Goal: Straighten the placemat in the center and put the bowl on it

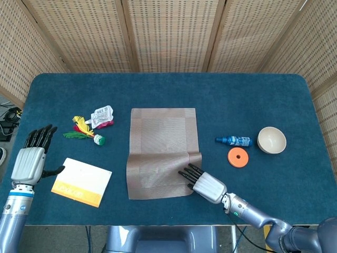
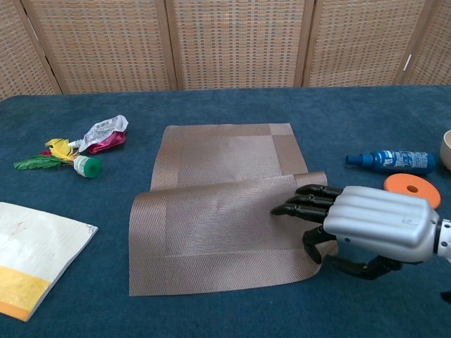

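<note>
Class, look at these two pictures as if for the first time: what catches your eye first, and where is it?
The brown placemat in the middle of the blue table, folded over on itself. The silver right hand rests its dark fingers on the mat's near right corner. Off to the right sit a cream bowl and an orange disc.
</note>
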